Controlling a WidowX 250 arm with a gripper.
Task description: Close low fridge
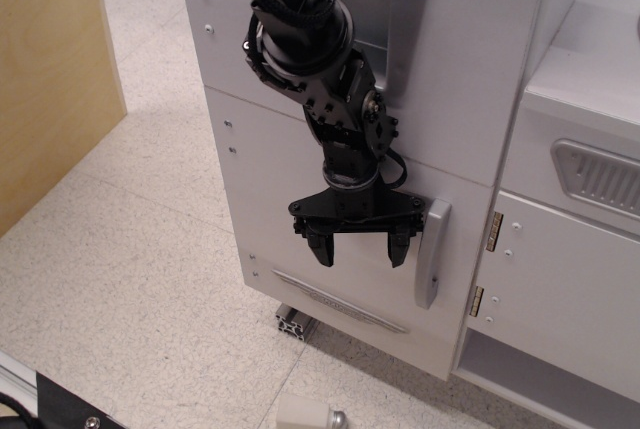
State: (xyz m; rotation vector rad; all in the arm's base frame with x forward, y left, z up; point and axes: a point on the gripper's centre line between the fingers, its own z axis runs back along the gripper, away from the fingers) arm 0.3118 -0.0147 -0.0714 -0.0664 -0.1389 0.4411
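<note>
The low fridge's flat white door (300, 289) lies flush with the white front of the toy kitchen, with no dark gap showing. Its grey vertical bar handle (432, 252) stands at the door's right edge, next to two brass-coloured hinges (493, 232). My black gripper (359, 252) hangs open and empty in front of the door, fingers pointing down, just left of the handle. Whether the fingers touch the door I cannot tell.
A white panel with a grey recessed dispenser (400, 19) sits above the door, partly behind my arm. A smaller white cabinet door (570, 289) under a grey vent (600, 177) is at right. A wooden panel (50, 69) stands at left. A small white object (305, 413) lies on the speckled floor.
</note>
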